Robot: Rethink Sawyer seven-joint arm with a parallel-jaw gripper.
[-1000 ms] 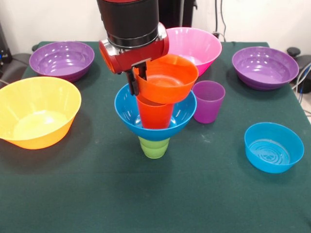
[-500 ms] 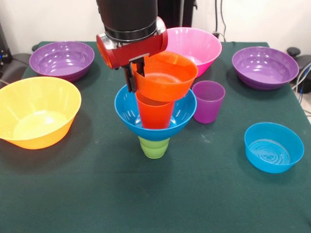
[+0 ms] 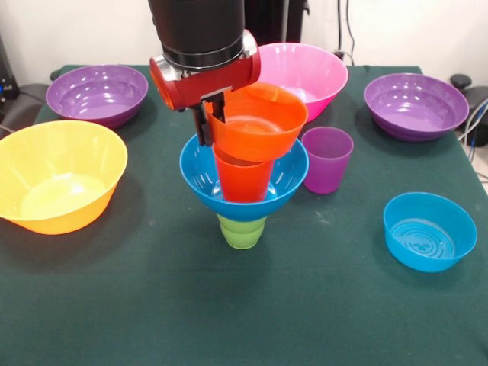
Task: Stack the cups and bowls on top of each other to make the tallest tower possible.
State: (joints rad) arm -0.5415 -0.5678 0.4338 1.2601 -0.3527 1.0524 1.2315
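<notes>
Right now, the grip: the gripper [image 3: 211, 118] is pinched on the near-left rim of the small orange bowl [image 3: 258, 122], one finger inside the wall and one outside.
Bowl attitude: it hangs tilted, its right rim lower, its base just at the mouth of the orange cup [image 3: 242, 177]; whether it touches the cup I cannot tell.
Tower: the orange cup stands in the medium blue bowl [image 3: 244, 177], which sits on the green cup [image 3: 242, 231], upright by its look, near the table's middle.
Doing it well: in my judgement the bowl should be levelled and centred over the orange cup before the fingers part, and lowered slowly so the narrow green base is not nudged.
Risk: a rim grip off to one side may drag the bowl sideways on release.
Nearby: the purple cup [image 3: 327, 159] stands just beside the tower.
Spare pieces: yellow-orange bowl [image 3: 57, 177], pink bowl [image 3: 306, 72], two purple bowls [image 3: 97, 93] [image 3: 415, 105] and shallow blue bowl [image 3: 429, 231] lie well apart.
</notes>
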